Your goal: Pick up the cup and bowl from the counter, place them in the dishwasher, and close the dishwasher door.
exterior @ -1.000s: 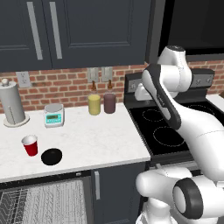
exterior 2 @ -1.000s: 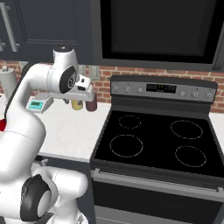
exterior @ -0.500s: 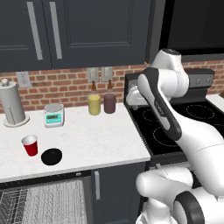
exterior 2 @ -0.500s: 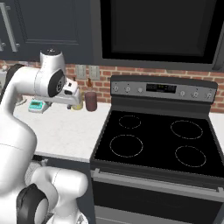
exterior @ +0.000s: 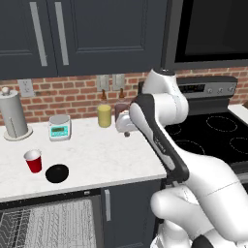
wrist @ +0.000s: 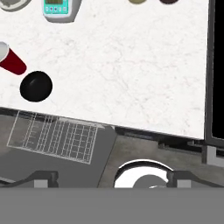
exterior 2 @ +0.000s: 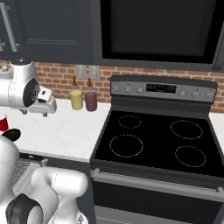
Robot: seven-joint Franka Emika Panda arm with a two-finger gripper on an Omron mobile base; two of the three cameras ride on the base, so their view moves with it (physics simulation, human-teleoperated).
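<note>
The red cup stands on the white counter near its left front, and the black bowl sits just right of it, closer to the edge. My gripper hangs open and empty above the counter's right part, well right of both. In the hand view the cup and bowl lie at the left, and my fingertips stand wide apart. Below the counter, the dishwasher's wire rack is pulled out over the folded-down dishwasher door.
A paper towel roll, a teal scale, a yellow canister and a maroon canister line the brick back wall. The black stove top adjoins the counter on the right. Dark cabinets hang overhead.
The arm has swung left from the stove's edge out over the counter and dropped lower. The gripper's fingers have spread from half shut to wide open.
</note>
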